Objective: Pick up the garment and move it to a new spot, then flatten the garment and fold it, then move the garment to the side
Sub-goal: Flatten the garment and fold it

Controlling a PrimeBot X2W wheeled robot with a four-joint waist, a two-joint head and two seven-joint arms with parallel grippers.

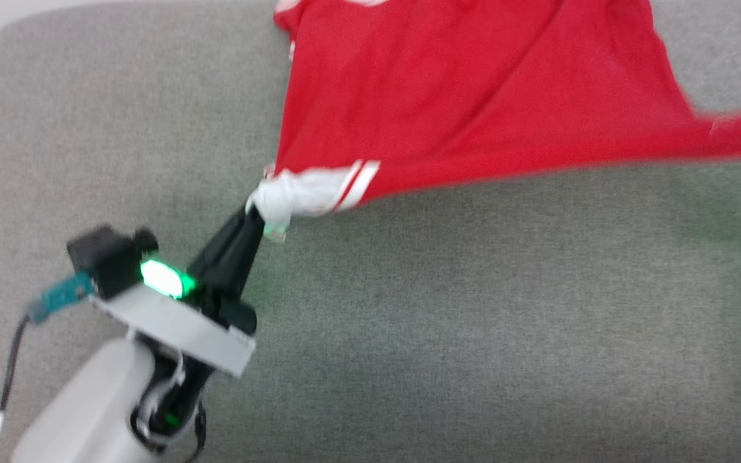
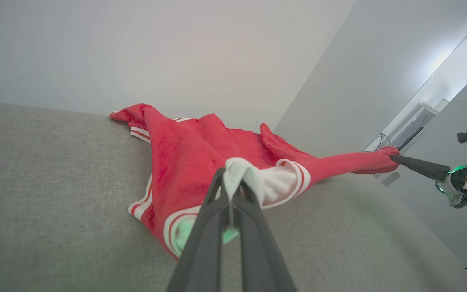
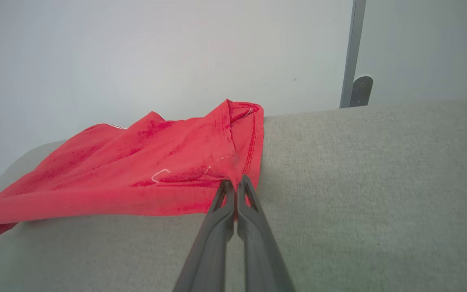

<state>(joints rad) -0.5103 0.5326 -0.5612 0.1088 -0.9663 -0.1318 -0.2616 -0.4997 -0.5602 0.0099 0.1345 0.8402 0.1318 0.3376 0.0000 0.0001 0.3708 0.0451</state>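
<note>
Over the grey surface (image 1: 473, 321), your left gripper (image 1: 258, 212) pinches the white sleeve (image 1: 306, 190) of the garment (image 1: 441, 96); your right gripper (image 3: 235, 184) clamps its red edge, cloth stretched between them.

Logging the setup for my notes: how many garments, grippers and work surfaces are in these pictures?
Garments: 1, the red jersey
Grippers: 2, left gripper and right gripper, each shut on the jersey
Surfaces: 1, grey padded surface
Total: 4

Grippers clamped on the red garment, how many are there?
2. The left gripper pinches the white sleeve; the right gripper pinches a red edge at the garment's right end.
</note>
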